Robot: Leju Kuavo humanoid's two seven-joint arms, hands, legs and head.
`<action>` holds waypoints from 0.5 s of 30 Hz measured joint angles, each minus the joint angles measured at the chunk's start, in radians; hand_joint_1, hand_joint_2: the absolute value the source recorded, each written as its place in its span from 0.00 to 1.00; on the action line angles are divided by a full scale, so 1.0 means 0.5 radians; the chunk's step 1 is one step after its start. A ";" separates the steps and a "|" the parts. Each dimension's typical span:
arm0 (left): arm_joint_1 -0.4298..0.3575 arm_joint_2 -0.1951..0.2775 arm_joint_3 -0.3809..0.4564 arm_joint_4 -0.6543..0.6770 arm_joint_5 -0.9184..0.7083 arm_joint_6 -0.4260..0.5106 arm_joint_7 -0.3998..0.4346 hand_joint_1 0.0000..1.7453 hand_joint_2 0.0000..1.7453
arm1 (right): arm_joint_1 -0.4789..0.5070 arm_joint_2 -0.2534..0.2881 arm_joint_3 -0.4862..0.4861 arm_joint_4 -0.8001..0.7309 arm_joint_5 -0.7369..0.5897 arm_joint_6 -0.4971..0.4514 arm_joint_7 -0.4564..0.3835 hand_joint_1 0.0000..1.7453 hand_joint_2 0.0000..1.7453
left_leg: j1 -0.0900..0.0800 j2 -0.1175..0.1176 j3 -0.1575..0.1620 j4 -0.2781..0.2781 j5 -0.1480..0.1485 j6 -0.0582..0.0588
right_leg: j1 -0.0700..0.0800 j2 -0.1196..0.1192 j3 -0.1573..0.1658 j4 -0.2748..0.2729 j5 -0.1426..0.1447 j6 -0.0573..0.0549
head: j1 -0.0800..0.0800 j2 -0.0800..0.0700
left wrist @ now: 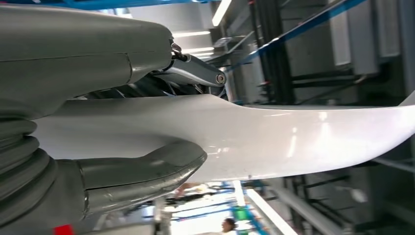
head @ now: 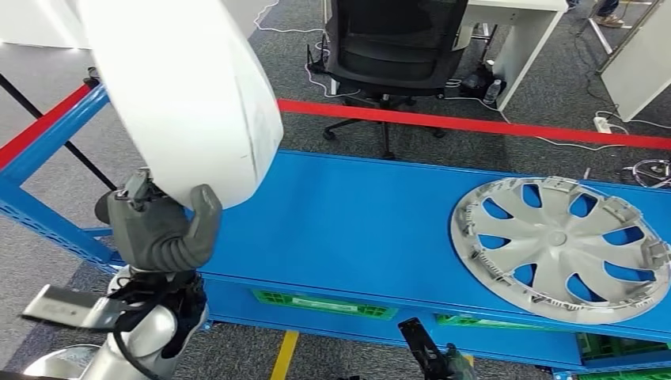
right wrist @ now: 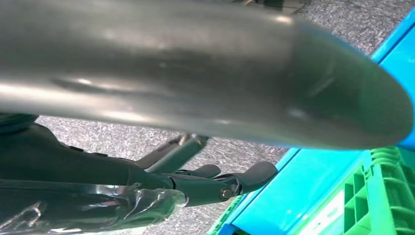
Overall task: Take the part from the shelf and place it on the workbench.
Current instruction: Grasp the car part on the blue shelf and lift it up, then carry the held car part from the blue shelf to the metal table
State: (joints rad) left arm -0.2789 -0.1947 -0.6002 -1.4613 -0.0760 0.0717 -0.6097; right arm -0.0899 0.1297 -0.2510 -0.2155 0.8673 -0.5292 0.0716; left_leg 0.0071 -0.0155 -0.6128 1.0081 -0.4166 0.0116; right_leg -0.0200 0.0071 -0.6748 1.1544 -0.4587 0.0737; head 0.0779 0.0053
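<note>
While the left hand point(head: 162, 229) grips the lower rim of a large white part point(head: 186, 87), that part is raised off the blue desk point(head: 356, 222), above its near-left corner, tilted with its smooth back toward the head camera. The thick grey thumb point(head: 207, 214) presses on the facing side of the white part, and in the left wrist view the thumb point(left wrist: 147, 169) and the darker fingers point(left wrist: 193, 73) clamp the thin white edge point(left wrist: 274, 134) between them. A silver wheel cover point(head: 562, 247) lies flat on the desk near its right edge, inner side up, the blue surface visible through its openings, well apart from the held part.

The right hand point(head: 431, 356) hangs low at the desk's front edge, below the surface. In the right wrist view its dark fingers point(right wrist: 244, 176) are stretched out and apart with nothing between them, beside a green crate point(right wrist: 386, 196) under the desk.

Beyond the far edge of the desk runs a red rail point(head: 475, 123), and behind it a black office chair point(head: 392, 47) stands on grey carpet.
</note>
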 joint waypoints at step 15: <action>0.206 0.048 -0.190 -0.381 0.078 0.075 -0.100 1.00 1.00 | 0.045 0.018 -0.086 0.002 -0.027 -0.037 -0.036 0.00 0.00 | 0.000 0.006 -0.192 0.440 -0.177 -0.090 | 0.004 0.004 0.130 -0.246 0.072 -0.100 | -0.021 0.000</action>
State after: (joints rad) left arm -0.1760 -0.1706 -0.6951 -1.6517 -0.0372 0.1090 -0.6595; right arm -0.0672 0.1386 -0.2941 -0.2145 0.8537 -0.5475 0.0534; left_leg 0.0073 -0.0127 -0.7089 1.2282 -0.5052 -0.0335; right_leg -0.0181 0.0090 -0.6097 1.0316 -0.4227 0.0235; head 0.0674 0.0053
